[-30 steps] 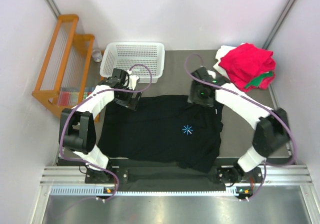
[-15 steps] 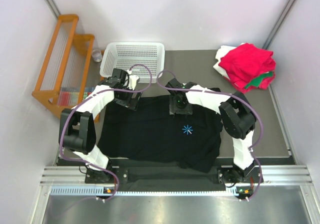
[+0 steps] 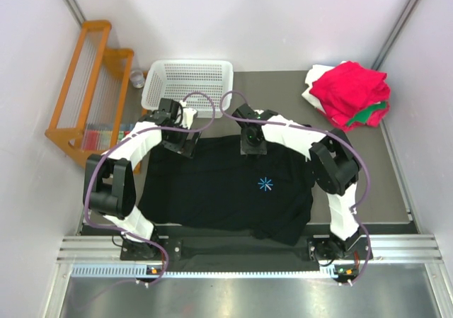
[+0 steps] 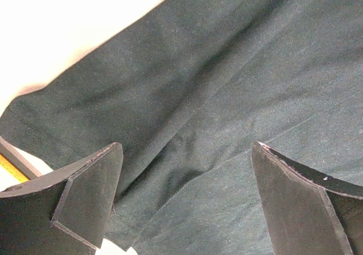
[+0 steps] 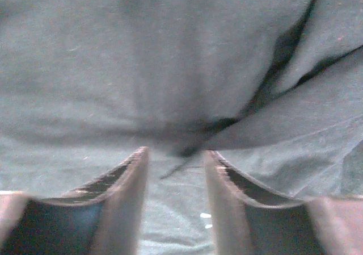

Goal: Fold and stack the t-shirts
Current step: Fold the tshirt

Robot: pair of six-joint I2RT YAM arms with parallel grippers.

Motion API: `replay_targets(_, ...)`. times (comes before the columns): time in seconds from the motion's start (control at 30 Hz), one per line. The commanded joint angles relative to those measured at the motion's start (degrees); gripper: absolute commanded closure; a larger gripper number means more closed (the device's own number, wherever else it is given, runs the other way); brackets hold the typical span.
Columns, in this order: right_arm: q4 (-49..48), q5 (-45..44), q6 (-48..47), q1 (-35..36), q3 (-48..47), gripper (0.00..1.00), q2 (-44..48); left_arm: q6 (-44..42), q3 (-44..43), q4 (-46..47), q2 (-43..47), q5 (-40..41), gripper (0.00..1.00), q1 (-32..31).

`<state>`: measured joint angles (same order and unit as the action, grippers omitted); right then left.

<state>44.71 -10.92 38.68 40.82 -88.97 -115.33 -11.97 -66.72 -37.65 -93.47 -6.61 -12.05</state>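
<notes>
A large black t-shirt lies spread flat on the table, its light-blue starburst mark facing up. My left gripper hovers open over the shirt's far left corner, and its wide-apart fingers frame the sleeve cloth with nothing between them. My right gripper is low over the middle of the shirt's far edge. In the right wrist view its jaws stand partly apart, with a dark fold of cloth just ahead of the tips. Folded red, green and white t-shirts are stacked at the far right corner.
A white perforated basket stands at the far edge just behind both grippers. An orange wooden rack is off the table's left side. Grey table shows to the right of the black shirt.
My right arm has swung left from the shirt's far right shoulder to the middle of its far edge, and its jaws have narrowed. The left arm has stayed put.
</notes>
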Motion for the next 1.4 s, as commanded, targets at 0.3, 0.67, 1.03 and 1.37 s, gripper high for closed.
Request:
replay_targets(0.3, -0.5, -2.9, 0.0, -2.0, 2.1, 0.96, 1.6, -0.6, 0.6, 1.3, 2.9, 0.2, 0.01, -0.1)
replay_targets(0.67, 4.1, -11.5, 0.8, -5.1, 18.7, 1.00, 25.3, -0.9, 0.8, 1.5, 2.8, -0.2, 0.01, -0.1)
replay_targets(1.03, 6.3, -12.3, 1.8, -9.3, 35.3, 1.00, 37.5, -0.6, -0.8, 0.6, 2.4, -0.7, 0.01, -0.1)
replay_targets(1.37, 7.9, -15.6, -0.2, -17.9, 34.9, 1.00, 41.1, -0.6, 0.4, 0.7, 3.3, -0.6, 0.01, -0.1)
